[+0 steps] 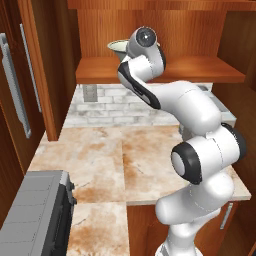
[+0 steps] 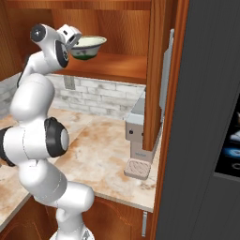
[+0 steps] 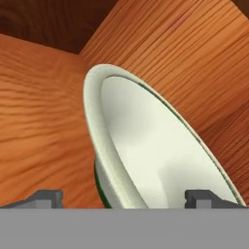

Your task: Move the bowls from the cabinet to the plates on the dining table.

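- The cream bowl (image 3: 160,155) sits on the wooden shelf (image 1: 200,70) inside the cabinet (image 2: 122,28), right in front of the gripper (image 3: 124,199). Nothing in it as far as I can see, just a smooth pale inside.
- Jaws are spread wide, one dark finger tip (image 3: 46,198) off to the outside of the bowl's rim and the other over its inner side, so the rim edge falls between them. Not gripping anything; I can't tell if either tip actually touches the bowl.
- From the right base view the bowl (image 2: 88,48) is wide and shallow with a dark green band round the outside and a small foot, standing upright on the shelf just past the hand.
- From the left base view only a sliver of the bowl (image 1: 116,46) pokes out beside the arm's wrist.
- Cabinet is reddish-brown wood with strong grain, and its open door (image 1: 15,75) has long silver bar handles.
- Below the jaws: a beige-and-orange marbled counter (image 1: 100,160) with seams, backed by white brick (image 1: 115,107).
- Small ribbed square thing (image 2: 138,168) lying flat on that counter, near a grey boxy object (image 2: 138,124).
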### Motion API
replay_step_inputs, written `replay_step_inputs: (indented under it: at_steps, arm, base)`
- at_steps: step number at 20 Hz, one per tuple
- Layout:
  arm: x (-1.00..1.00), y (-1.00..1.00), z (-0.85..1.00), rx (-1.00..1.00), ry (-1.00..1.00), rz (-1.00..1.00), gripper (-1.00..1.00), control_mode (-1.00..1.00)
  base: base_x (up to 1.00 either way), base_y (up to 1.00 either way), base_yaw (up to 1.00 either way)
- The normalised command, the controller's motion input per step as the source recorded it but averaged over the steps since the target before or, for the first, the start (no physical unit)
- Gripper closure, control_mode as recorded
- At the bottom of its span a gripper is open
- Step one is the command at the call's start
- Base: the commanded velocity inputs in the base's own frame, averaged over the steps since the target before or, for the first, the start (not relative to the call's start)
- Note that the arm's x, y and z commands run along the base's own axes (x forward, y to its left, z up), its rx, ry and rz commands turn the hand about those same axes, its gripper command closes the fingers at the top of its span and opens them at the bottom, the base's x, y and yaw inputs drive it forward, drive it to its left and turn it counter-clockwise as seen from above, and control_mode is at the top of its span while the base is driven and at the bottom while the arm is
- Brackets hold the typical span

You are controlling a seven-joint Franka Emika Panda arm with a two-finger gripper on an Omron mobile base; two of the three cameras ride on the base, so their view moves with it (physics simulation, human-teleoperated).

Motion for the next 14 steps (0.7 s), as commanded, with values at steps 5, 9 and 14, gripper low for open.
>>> replay_step_inputs:
  at_steps: [5, 9, 14]
  arm:
    - [0.11, 0.01, -0.06, 0.0, 0.03, 0.0, -1.0, -1.0]
    - [0.0, 0.0, -0.24, 0.0, 0.08, 0.0, -1.0, -1.0]
    - [0.0, 0.0, -0.26, 0.0, 0.04, 0.0, -1.0, -1.0]
  base:
    - [0.0, 0.0, 0.0]
    - [0.0, 0.0, 0.0]
    - [0.0, 0.0, 0.0]
